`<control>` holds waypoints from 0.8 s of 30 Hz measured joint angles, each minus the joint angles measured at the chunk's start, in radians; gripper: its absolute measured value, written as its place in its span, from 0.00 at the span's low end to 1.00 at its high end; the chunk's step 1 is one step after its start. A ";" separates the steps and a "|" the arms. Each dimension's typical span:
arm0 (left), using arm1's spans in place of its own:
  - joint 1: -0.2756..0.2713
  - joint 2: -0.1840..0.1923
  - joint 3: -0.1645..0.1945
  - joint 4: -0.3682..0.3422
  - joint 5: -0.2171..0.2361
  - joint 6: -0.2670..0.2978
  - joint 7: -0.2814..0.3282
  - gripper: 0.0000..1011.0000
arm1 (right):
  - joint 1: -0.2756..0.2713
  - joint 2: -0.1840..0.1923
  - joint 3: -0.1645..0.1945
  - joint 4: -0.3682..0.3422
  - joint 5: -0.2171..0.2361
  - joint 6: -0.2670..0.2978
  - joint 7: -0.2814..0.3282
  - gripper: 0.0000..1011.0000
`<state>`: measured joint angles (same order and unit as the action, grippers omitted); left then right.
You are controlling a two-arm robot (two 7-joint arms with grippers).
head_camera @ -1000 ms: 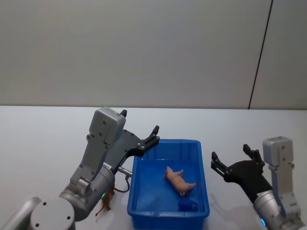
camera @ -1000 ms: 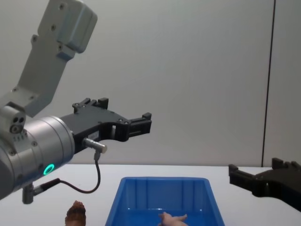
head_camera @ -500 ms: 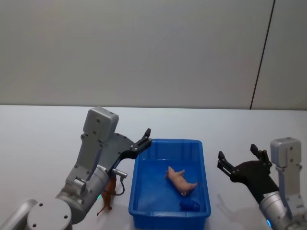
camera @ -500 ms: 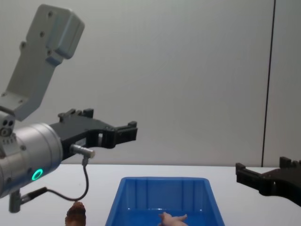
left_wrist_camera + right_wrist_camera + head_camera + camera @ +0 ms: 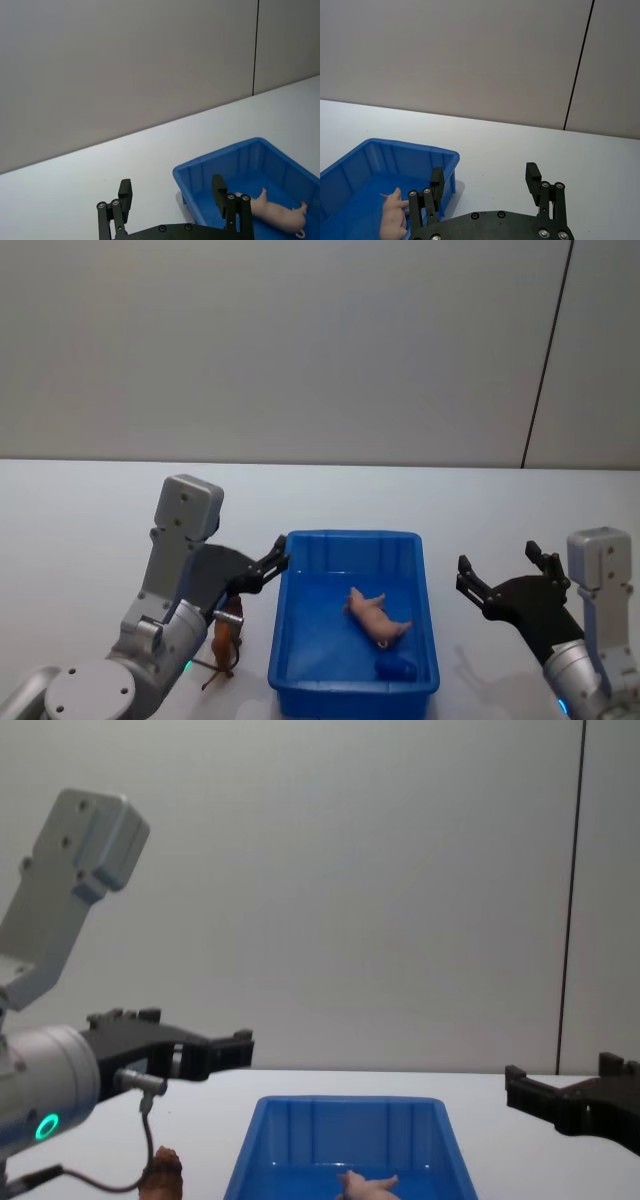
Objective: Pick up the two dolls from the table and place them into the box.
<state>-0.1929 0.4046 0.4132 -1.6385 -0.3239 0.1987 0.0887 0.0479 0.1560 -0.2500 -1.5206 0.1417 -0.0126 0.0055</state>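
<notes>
Sprawling in blue box (image 5: 350, 537): pink doll (image 5: 377, 616); brown-tufted doll (image 5: 225, 636) outside; left end effector (image 5: 265, 570), right end effector (image 5: 498, 565) gape empty.

L arm (image 5: 165, 605): elbow bent, grey wrist block (image 5: 187, 508) sticking up, left gripper (image 5: 268, 568) held low, reaching fwd and twd the right, jaws spread wide, nothing btwn them. R arm (image 5: 592, 640): low at right side, right gripper (image 5: 498, 568) pointing fwd, jaws wide apart too, empty.

Right gripper (image 5: 485, 172), jaws apart, over the table (image 5: 520, 142) near the box (image 5: 405, 146) with the pink doll (image 5: 392, 216)
</notes>
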 joint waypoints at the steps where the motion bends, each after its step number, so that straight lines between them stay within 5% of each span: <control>1: 0.001 0.000 -0.002 0.004 -0.006 0.012 0.001 0.99 | 0.000 0.000 0.000 0.000 0.000 0.000 0.000 0.99; 24: 0.015 -0.002 -0.020 0.058 -0.077 0.158 0.014 0.99 | -0.002 0.001 0.001 -0.003 0.000 0.000 -0.002 0.99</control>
<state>-0.1774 0.4024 0.3928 -1.5805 -0.4011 0.3568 0.1023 0.0461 0.1574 -0.2492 -1.5232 0.1421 -0.0125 0.0032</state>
